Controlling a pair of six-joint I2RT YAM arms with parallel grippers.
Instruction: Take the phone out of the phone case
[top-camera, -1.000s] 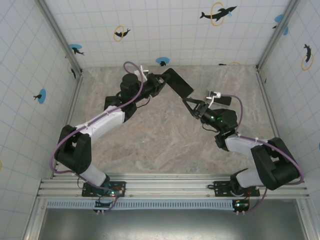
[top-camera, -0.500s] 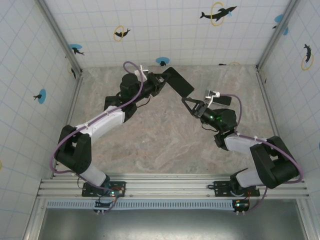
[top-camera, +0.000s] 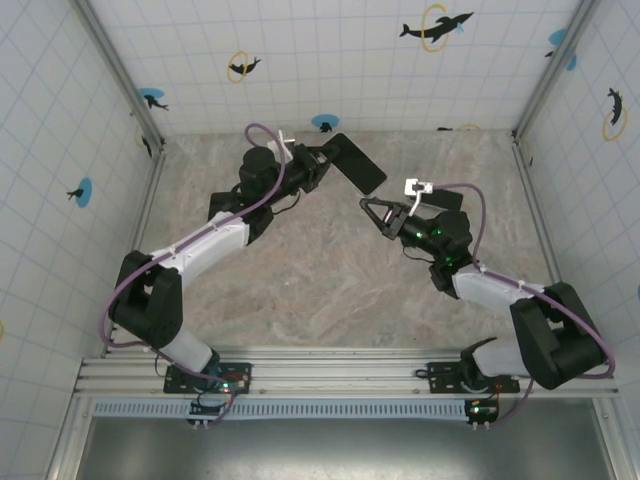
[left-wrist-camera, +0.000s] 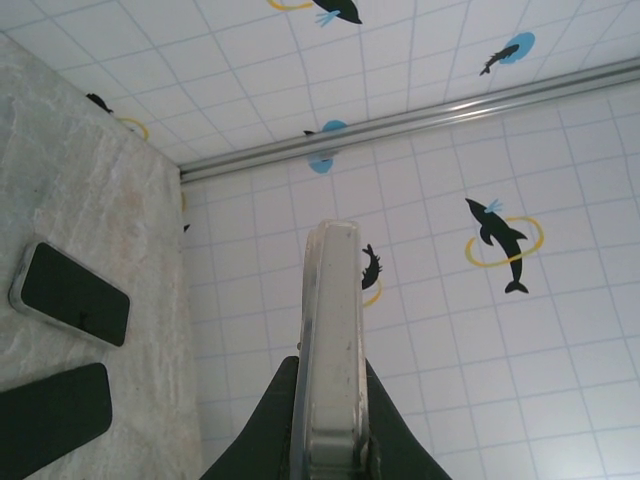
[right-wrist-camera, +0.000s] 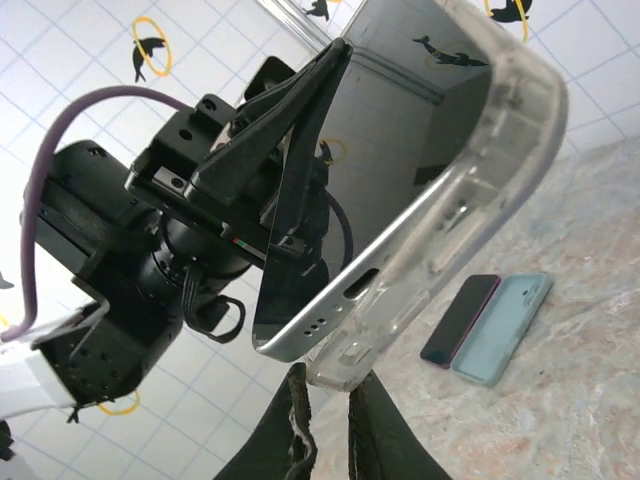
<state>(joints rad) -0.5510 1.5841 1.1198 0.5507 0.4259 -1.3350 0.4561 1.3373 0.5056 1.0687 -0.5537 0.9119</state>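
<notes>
Right wrist: clear case (right-wrist-camera: 455, 205) partly off phone (right-wrist-camera: 295, 260); L gripper (left-wrist-camera: 328, 400) clamps phone, R gripper (right-wrist-camera: 335, 402) case.

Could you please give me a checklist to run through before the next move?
1. Left fingers clamped on phone: ok.
2. Right fingers pinching clear case at its bottom edge: ok.
3. Case's bottom end peeled off phone: ok.
4. Case's top end free of phone: not ok, they meet there.
5. Left fingers off the case's back: cannot tell.
6. Teal case on table, out of the way: ok.
</notes>
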